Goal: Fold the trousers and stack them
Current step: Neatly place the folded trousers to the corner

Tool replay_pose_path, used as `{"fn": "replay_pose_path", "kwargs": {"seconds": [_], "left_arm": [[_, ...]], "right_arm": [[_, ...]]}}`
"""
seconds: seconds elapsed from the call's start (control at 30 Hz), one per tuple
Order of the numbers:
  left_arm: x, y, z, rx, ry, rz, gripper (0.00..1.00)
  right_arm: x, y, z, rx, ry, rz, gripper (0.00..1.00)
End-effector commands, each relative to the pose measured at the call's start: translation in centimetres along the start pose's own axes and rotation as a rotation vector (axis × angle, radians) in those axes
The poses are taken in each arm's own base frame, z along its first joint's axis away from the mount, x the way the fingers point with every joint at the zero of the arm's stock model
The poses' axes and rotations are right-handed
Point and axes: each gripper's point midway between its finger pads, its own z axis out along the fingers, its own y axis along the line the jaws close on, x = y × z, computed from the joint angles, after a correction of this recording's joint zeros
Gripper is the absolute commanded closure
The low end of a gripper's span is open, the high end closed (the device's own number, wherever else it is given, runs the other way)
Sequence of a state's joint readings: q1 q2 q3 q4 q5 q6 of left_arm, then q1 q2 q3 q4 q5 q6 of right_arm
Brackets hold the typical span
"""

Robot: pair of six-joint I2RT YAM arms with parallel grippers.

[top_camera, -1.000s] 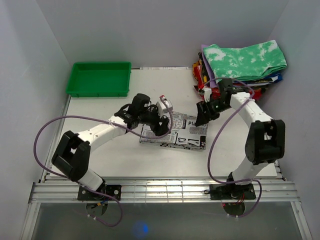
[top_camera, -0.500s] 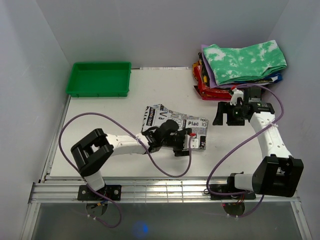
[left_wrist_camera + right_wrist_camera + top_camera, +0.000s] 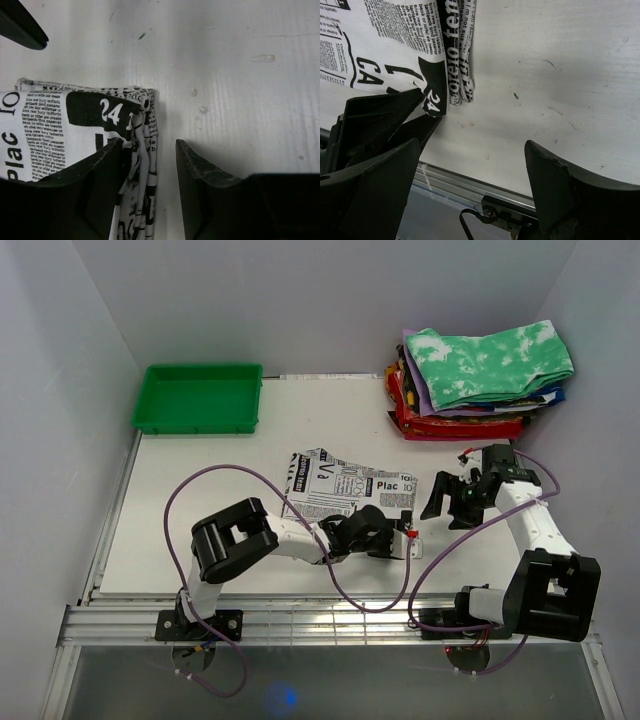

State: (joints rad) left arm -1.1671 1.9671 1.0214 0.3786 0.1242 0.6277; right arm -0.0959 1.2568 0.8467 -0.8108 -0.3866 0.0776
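Trousers (image 3: 340,485) lie folded into a flat packet in the middle of the desk (image 3: 166,526), nearer the front edge than the back. They are not yet on the pile of folded clothes (image 3: 480,375) in the far right corner.

Left arm reaches across the packet to its right end. The left fingers (image 3: 400,540) are parted and straddle the layered fold edge, one over the printed cloth and one over bare desk, clamped on nothing. This looks like a setup to pinch that edge for a lift or another fold.

Right fingers (image 3: 447,502) are spread wide and empty, low over bare desk just beside the same end, apart from the cloth. They are probably placed to take the edge's other corner.

The two sets of fingers are near each other at that end, so it is tight there. There is open desk between the packet and the pile, and along the front edge. Green tray (image 3: 200,397) in the far left corner is well apart.
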Motion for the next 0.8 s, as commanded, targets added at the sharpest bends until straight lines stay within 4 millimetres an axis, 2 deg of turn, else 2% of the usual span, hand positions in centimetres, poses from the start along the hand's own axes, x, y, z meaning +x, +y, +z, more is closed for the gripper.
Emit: {"fn": "replay_pose_path", "kwargs": {"seconds": [0.0, 0.1, 0.23, 0.33, 0.43, 0.47, 0.6, 0.77], "left_arm": [[2.2, 0.7, 0.3, -0.063, 0.094, 0.005, 0.45], [3.2, 0.0, 0.2, -0.049, 0.116, -0.001, 0.50], [4.0, -0.6, 0.0, -0.036, 0.135, -0.034, 0.63], [4.1, -1.2, 0.1, -0.011, 0.140, -0.050, 0.65], [3.4, -0.7, -0.5, -0.029, 0.128, -0.059, 0.43], [2.1, 0.1, -1.2, -0.047, 0.102, -0.063, 0.33], [-0.9, 1.2, -3.5, -0.046, 0.043, -0.061, 0.23], [-4.2, 2.7, -5.5, -0.039, 0.008, -0.079, 0.23]], "right_arm": [[-0.4, -0.1, -0.1, 0.011, -0.030, 0.048, 0.10], [-0.2, 0.6, 0.3, -0.039, -0.019, 0.050, 0.10], [-0.4, 1.3, 1.0, -0.098, -0.022, 0.046, 0.10], [-0.4, 1.6, 1.3, -0.128, -0.020, 0.041, 0.10], [-0.7, 1.7, 1.4, -0.141, -0.022, 0.029, 0.10], [-0.7, 1.7, 1.4, -0.142, -0.022, 0.023, 0.10], [-0.3, 1.9, 1.4, -0.155, -0.011, 0.019, 0.10], [-0.2, 2.1, 1.3, -0.164, -0.013, 0.012, 0.10]]}}
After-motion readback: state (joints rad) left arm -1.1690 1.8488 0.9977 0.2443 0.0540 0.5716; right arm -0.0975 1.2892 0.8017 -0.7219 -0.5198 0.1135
